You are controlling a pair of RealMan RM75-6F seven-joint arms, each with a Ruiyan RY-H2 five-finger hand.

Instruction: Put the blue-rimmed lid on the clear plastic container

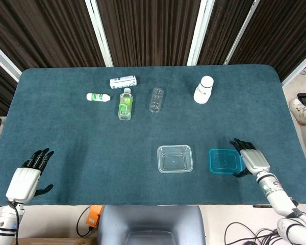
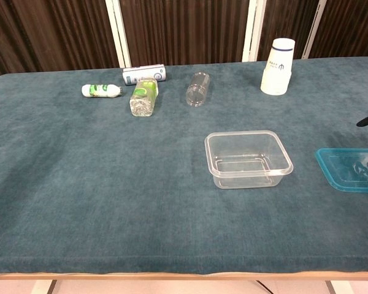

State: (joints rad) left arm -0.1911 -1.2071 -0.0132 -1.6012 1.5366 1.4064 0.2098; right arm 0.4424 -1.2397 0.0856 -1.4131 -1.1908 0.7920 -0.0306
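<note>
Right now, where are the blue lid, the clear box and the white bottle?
blue-rimmed lid (image 1: 224, 161), head view, its middle.
clear plastic container (image 2: 248, 158), chest view, its floor.
white bottle (image 2: 278, 67), chest view, its body.

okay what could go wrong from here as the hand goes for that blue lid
1. The blue-rimmed lid lies flat on the table cloth, so the right hand, at its right edge with fingers spread, may push it along rather than lift it.
2. A sideways push could slide the lid into the clear plastic container just left of it and shift that.
3. In the chest view the hand is mostly out of frame, so the grasp is hard to check there.
</note>
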